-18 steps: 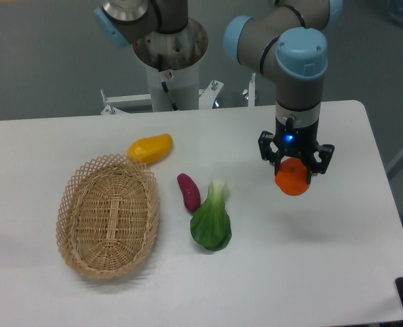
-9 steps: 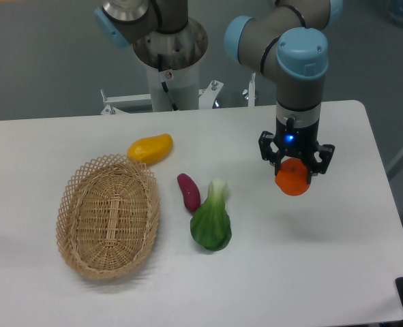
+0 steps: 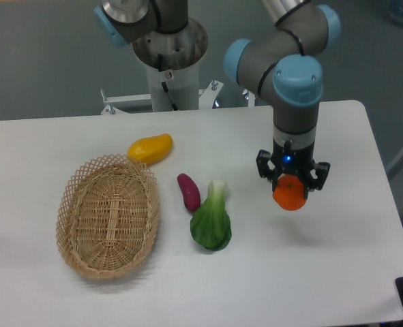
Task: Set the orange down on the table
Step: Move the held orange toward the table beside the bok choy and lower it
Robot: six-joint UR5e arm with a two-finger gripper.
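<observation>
Pincer lower, leftward | 1 orange gripped | 1 basket

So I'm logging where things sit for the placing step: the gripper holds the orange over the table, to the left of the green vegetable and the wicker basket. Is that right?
Not quite. The gripper does hold the orange over the table, but to the right of the bok choy and the wicker basket, not the left. The camera view shows the basket at the far left.
</observation>
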